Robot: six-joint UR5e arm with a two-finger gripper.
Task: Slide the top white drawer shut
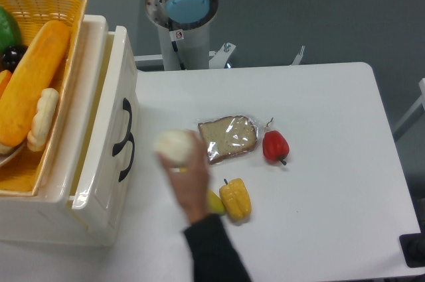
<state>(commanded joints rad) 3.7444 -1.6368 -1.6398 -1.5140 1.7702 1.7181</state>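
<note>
1. Sitting at the left of the white worktop [319,103], the top white drawer [109,129] is pushed almost fully into its cream cabinet [40,219], with only a narrow gap showing along its inner side.
2. Its curved black handle [124,121] faces right, and just below it a like handle [126,156] marks the lower drawer front.
3. A person's hand [186,169], sleeved in dark cloth, reaches up from the bottom edge and holds a round white ball-like object [172,146]; both are blurred and lie apart from the drawer front, to its right.
4. The robot's grey base column [182,10] with a blue cap stands behind the worktop; its jaws are out of sight, so their state cannot be told.
5. A wrapped bread slice [229,137], a red pepper [275,146], a yellow pepper [236,199] and part of a banana [214,202] lie mid-worktop.
6. A yellow wicker basket [50,0] atop the cabinet holds a long orange loaf [30,79] among other pieces.
</note>
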